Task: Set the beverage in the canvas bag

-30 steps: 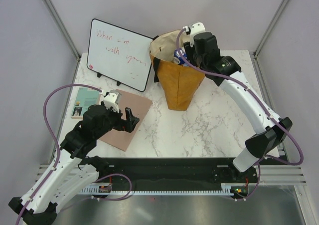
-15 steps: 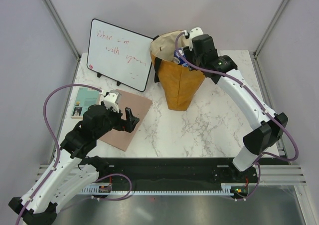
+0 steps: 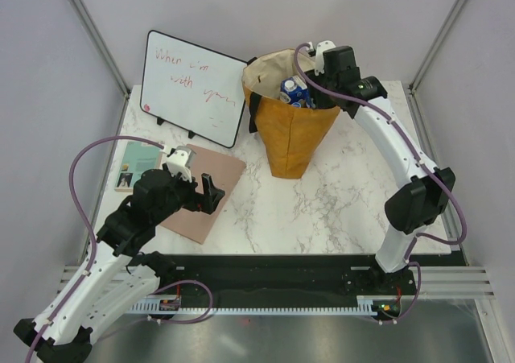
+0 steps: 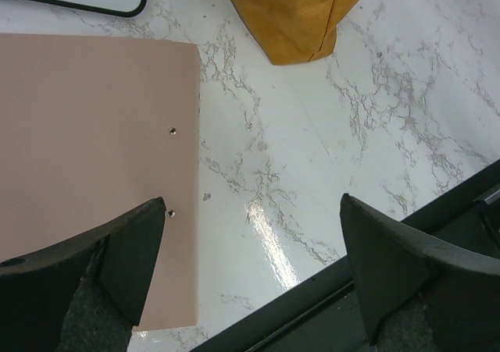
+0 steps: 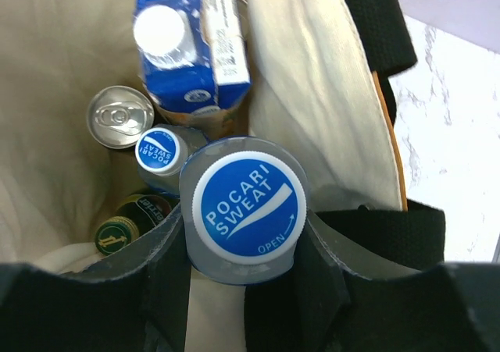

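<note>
Beverage (image 5: 244, 204) in down-pointed right jaws, in bag (image 3: 294, 142)

A whiteboard (image 3: 193, 88) with red handwriting stands propped at the far left of the marble table (image 3: 338, 202). Nearer, a pinkish-brown board (image 3: 211, 187) lies flat, with a teal booklet (image 3: 137, 163) just to its left. A black rail (image 3: 282, 274) runs along the near edge.

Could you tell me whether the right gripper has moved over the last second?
Yes. The right gripper, shut on the bottle, has moved slightly downward, still over the bag.
</note>
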You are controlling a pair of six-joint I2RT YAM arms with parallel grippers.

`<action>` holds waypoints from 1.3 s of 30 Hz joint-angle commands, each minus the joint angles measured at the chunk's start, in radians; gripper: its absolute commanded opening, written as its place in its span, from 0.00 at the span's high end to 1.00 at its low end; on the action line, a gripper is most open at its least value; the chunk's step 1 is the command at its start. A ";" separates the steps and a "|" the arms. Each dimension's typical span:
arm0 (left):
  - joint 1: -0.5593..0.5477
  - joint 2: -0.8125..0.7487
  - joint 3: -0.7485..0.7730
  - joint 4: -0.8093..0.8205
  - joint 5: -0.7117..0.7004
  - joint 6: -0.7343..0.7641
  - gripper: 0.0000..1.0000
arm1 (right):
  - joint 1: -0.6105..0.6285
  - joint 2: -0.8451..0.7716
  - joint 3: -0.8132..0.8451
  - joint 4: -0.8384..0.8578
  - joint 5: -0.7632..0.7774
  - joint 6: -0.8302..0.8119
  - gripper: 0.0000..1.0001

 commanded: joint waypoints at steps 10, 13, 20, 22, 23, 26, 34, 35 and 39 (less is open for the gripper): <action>-0.002 -0.006 -0.001 0.040 0.008 0.039 0.00 | -0.027 0.062 0.193 0.023 -0.171 -0.040 1.00; -0.002 -0.009 -0.004 0.040 0.005 0.039 0.00 | -0.027 0.053 0.147 0.006 -0.172 -0.067 1.00; -0.002 -0.003 -0.001 0.040 0.010 0.039 0.00 | -0.025 0.043 0.077 0.007 -0.174 -0.094 1.00; -0.002 -0.006 -0.002 0.040 0.008 0.039 0.00 | -0.025 0.046 0.061 0.009 -0.176 -0.092 1.00; -0.002 -0.006 -0.002 0.040 0.005 0.039 0.00 | -0.025 0.054 0.058 0.012 -0.179 -0.092 1.00; -0.002 -0.006 -0.002 0.040 0.008 0.037 0.00 | -0.025 0.063 0.035 0.027 -0.173 -0.094 1.00; -0.002 -0.006 -0.002 0.040 0.008 0.037 0.00 | -0.025 0.063 -0.057 0.079 -0.168 -0.086 1.00; -0.002 -0.006 -0.002 0.040 0.011 0.037 0.00 | -0.025 0.063 -0.058 0.079 -0.175 -0.084 0.99; -0.002 -0.007 -0.002 0.040 0.013 0.037 0.00 | -0.025 0.059 -0.083 0.081 -0.183 -0.081 0.98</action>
